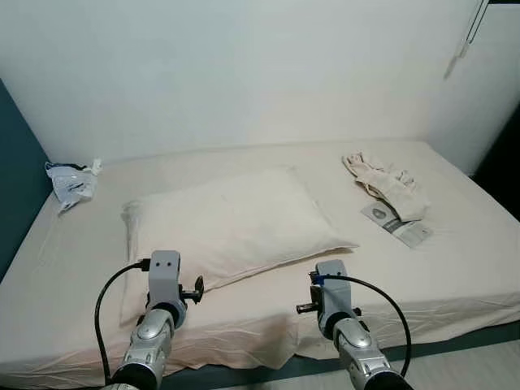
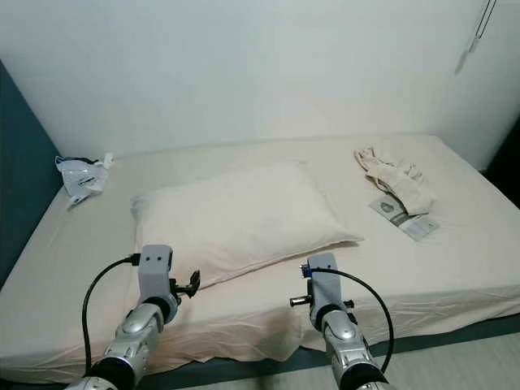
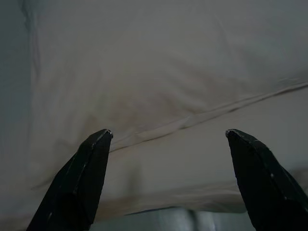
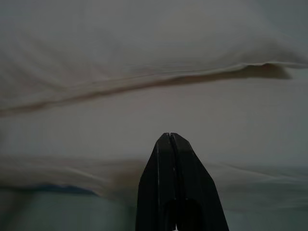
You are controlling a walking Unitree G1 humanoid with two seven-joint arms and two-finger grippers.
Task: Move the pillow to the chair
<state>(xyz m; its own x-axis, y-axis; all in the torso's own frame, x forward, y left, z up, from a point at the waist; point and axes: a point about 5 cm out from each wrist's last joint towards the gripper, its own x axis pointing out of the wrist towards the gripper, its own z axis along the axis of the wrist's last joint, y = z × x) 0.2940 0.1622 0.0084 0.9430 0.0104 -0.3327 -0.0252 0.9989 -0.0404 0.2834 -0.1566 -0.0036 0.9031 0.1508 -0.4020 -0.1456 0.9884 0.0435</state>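
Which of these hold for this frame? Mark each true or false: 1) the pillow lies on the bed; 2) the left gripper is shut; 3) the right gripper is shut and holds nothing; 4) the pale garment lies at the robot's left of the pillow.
1) True: the pillow lies on the bed.
2) False: the left gripper is open, its fingers wide apart near the pillow's edge.
3) True: the right gripper is shut, short of the pillow.
4) False: the pale garment lies at the robot's right; a crumpled plastic bag lies at the left.
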